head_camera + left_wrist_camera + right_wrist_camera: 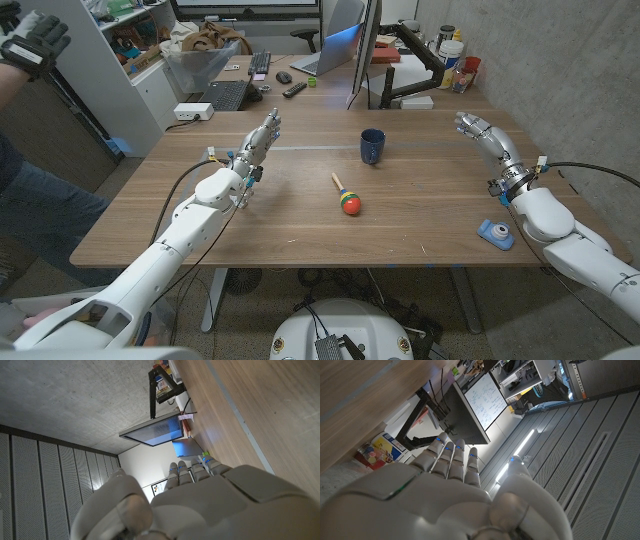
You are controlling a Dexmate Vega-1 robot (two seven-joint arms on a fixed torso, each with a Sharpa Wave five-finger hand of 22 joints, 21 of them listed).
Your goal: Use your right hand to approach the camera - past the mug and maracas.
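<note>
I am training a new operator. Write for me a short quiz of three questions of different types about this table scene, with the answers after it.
1. True or false: the right hand holds the blue camera.
2. Multiple choice: what lies nearest to the mug? A) the maraca B) the camera C) the left hand
3. Fill in: the camera lies near the table edge on the robot's ____ side.

Key
1. False: the hand holds nothing, its fingers apart, far beyond the camera.
2. A
3. right
</note>
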